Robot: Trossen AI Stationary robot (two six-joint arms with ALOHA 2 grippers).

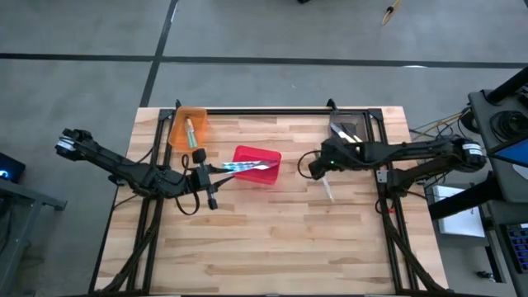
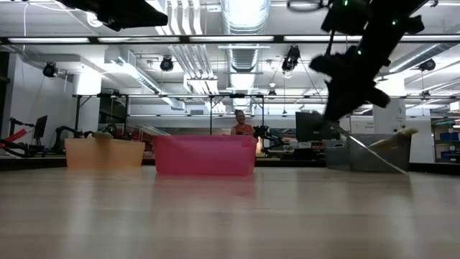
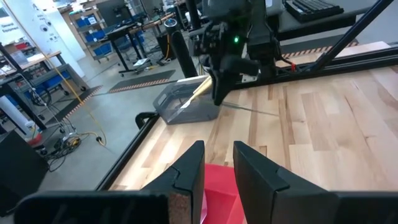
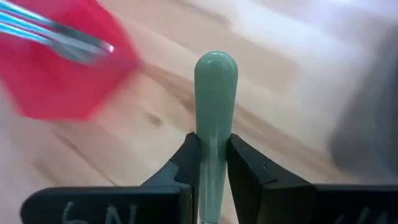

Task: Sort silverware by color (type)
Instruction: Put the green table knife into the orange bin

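The right gripper [image 4: 211, 163] has its two dark fingers [image 4: 183, 165] pressed on both sides of a green handle [image 4: 215, 99]. The handle sticks out past the fingertips and ends in a round tip. Beyond the gripper and off to one side sits a red bin [image 4: 59, 87] on the wood table [image 4: 280, 81]. Blue utensils [image 4: 43, 31] with silver ends lie in the bin.

A pale butcher-block wooden surface [image 1: 272, 239] fills most of the frame behind the handle.
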